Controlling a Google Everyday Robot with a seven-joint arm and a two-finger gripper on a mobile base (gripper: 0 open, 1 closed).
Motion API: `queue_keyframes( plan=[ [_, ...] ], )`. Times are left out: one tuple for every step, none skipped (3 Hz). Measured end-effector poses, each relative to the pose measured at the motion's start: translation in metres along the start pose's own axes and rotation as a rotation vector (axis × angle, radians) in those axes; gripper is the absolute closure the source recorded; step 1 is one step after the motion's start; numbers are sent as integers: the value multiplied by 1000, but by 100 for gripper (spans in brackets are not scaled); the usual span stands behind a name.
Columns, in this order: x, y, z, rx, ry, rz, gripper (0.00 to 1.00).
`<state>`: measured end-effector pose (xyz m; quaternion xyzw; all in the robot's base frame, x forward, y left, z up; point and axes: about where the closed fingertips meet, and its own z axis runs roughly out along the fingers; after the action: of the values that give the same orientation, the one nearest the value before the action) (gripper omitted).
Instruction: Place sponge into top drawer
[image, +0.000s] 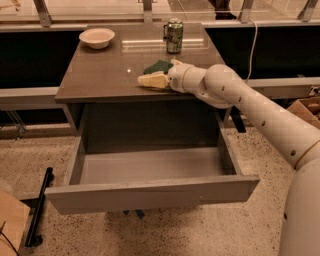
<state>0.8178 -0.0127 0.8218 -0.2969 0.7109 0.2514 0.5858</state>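
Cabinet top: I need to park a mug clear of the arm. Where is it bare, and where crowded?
Bare: the left-front stretch of the cabinet top, in front of the bowl and left of the gripper; also the floor of the open top drawer. Crowded: right-centre, where the gripper sits by the sponge with the can behind.

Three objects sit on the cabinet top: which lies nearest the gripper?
The dark green sponge, right beside the gripper near the front edge of the cabinet top; the bowl and can stand farther back.
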Motion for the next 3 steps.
queue_keyframes(
  plan=[
    [0,-1,0,10,11,1,41],
    [-1,-1,0,10,11,1,64],
    [-2,-1,0,10,11,1,95]
  ],
)
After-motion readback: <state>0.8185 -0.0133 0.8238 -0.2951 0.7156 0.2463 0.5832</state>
